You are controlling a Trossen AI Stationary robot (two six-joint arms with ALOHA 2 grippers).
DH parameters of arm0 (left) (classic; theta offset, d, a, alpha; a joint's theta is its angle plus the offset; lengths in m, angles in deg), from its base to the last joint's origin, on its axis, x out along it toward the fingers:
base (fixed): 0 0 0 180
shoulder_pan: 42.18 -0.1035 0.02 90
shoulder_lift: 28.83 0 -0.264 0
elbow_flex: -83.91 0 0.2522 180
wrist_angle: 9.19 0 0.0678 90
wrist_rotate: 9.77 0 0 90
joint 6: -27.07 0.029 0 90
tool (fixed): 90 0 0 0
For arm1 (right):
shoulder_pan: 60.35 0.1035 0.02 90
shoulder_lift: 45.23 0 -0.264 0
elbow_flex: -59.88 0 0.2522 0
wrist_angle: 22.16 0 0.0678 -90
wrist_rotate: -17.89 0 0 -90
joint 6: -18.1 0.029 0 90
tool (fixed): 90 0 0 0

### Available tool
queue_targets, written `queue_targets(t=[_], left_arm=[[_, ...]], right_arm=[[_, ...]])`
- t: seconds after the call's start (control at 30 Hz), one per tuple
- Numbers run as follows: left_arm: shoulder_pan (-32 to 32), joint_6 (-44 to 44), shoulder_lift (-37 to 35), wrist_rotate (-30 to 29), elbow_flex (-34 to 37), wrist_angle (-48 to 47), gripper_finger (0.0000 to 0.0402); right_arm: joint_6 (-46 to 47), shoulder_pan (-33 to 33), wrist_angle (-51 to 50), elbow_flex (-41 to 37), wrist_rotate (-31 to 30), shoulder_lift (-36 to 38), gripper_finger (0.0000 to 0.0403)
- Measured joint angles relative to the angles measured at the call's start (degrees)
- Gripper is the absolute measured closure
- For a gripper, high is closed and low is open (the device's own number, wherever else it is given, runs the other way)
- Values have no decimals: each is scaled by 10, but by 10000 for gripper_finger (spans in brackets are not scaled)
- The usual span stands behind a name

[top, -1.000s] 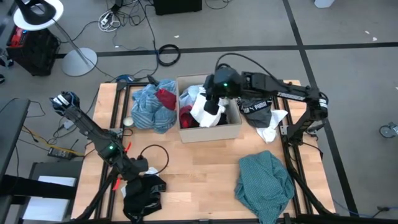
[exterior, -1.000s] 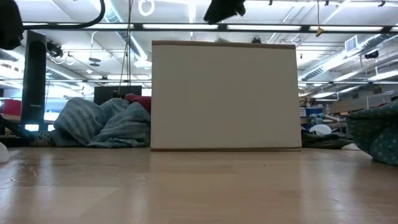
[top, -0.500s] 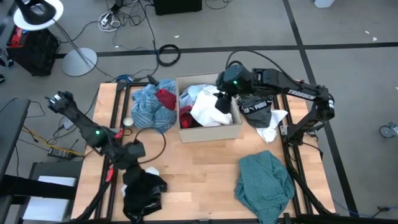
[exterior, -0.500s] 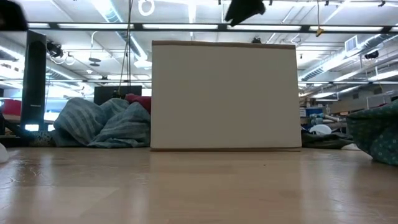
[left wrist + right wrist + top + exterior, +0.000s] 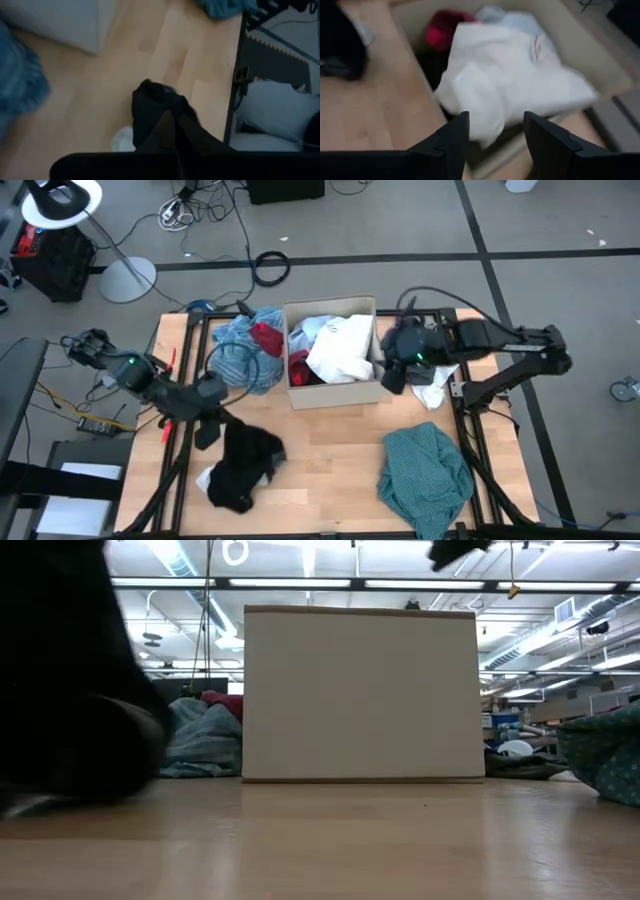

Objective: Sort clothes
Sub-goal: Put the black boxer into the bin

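The sorting looks partway done. On the bench three piles still lie outside the cardboard box: a light blue heap with a red piece just left of the box, a teal green garment at the near right, and a black-and-white printed piece with a white one just right of the box. Inside the box a white garment lies on top, with something red and dark beneath it, and the clothes on the bench are left to place.

The left claw is pinched shut on a black garment, which hangs from it down onto the near left of the bench. The right claw hovers beside the box's right wall with its fingers spread and nothing between them.

The high view alone gives the whole layout and the box's contents. The low view sees the box's blank front wall, with the black cloth filling its left side. The left wrist view shows the black fabric bunched right at its fingers. The right wrist view looks between its parted fingers at the white garment draped over the box's edge.
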Motion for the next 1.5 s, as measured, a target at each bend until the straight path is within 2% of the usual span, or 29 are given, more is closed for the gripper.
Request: queue_targets(t=[0.27, 0.5, 0.8, 1.23, 1.5], left_arm=[[-70, 86, 3, -10, -87, -6, 401], [-116, 169, 28, -22, -177, -3, 401], [-153, 269, 86, -28, -307, -3, 401], [-216, 415, 194, -31, -472, 8, 401], [-285, 522, 279, -24, -580, 73, 401]], right_arm=[[189, 120, 72, -206, -21, 130, 218], [328, 214, 92, -298, -48, 151, 218], [421, 298, 100, -314, -77, 110, 218], [548, 387, 100, -314, -78, 48, 218], [641, 443, 100, -314, -77, -22, 218]])
